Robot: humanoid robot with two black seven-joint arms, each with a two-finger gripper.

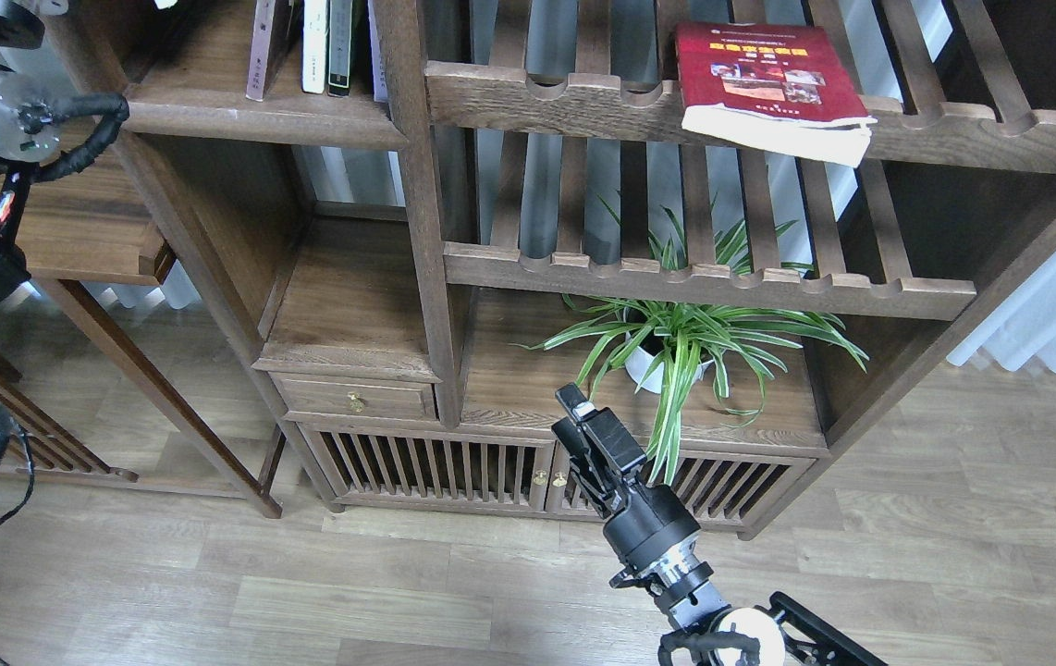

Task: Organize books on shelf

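Place: I stood in what looked like a home living room or study.
Furniture: a tall dark wooden bookcase (417,231) faced me, with slatted racks (704,277), a small brass-knobbed drawer (357,400) and slatted cabinet doors (440,472) at its base.
Reading matter: upright books (315,46) stood on a solid shelf (260,116); a red book (768,79) lay on the top rack.
Greenery: a potted spider plant (685,338) sat in a lower bay.
Floor: pale wood-look planks (953,518).
Window side: white curtains (1055,314) hung at my right.
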